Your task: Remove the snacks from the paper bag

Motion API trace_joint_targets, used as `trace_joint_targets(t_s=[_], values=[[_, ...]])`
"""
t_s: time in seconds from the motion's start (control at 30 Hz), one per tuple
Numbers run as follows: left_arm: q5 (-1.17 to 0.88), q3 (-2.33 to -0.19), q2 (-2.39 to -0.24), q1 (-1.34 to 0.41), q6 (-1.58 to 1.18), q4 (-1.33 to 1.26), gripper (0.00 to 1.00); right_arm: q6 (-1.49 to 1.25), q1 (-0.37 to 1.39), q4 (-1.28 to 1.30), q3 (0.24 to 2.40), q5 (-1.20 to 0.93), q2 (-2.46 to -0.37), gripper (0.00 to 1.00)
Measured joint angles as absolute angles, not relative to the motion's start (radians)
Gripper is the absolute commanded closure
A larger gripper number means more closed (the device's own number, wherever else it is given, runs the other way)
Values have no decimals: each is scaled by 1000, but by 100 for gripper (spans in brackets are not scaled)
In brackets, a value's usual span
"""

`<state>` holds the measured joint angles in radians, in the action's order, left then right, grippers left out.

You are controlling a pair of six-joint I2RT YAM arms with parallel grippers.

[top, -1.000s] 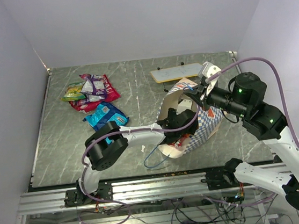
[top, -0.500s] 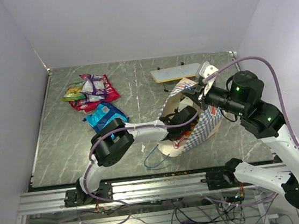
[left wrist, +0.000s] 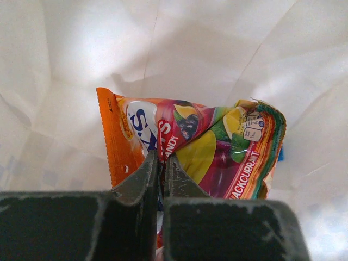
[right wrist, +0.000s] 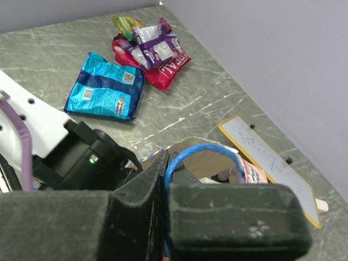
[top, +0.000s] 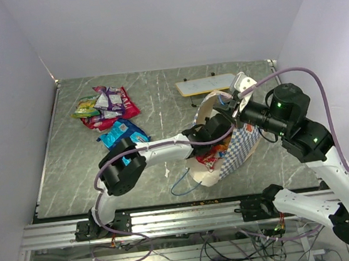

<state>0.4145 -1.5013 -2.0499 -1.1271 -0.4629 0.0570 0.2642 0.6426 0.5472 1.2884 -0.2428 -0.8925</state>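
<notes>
The blue-and-white checkered paper bag (top: 238,147) lies at the table's right with its mouth toward the left. My left gripper (top: 212,144) reaches into it. In the left wrist view that gripper (left wrist: 161,160) is shut on the lower edge of an orange, multicoloured snack packet (left wrist: 217,147), against the bag's cream inside (left wrist: 163,54). My right gripper (top: 230,108) holds the bag's upper rim; its fingers (right wrist: 167,163) are shut on the blue cord handle (right wrist: 206,149). Other snacks lie on the table: a blue packet (top: 122,134) and a red, purple and green pile (top: 110,106).
A flat cream board (top: 206,85) stands behind the bag. The bag's other blue cord handle (top: 182,186) trails on the table near the front edge. In the right wrist view, the left arm (right wrist: 81,157) is just left of my fingers.
The left gripper has closed from wide open onto the orange packet inside the bag. The left arm has shifted slightly toward the back. The right gripper has kept its hold.
</notes>
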Motion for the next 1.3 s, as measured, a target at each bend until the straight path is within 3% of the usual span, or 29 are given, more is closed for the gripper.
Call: trace_joint_targets(t_s=[0.43,0.73,1.3], values=[[445,-1506,-1878,-1121,-414,55,93,245,644,474,1285,-239,-883,100],[384,-1367,-1709,-1126,-450,197,93,250,648,438,1282,-154,-867,100],[254,-1250,-1180,-1140,-508,420,93,251,643,486,1249,94,-857,100]])
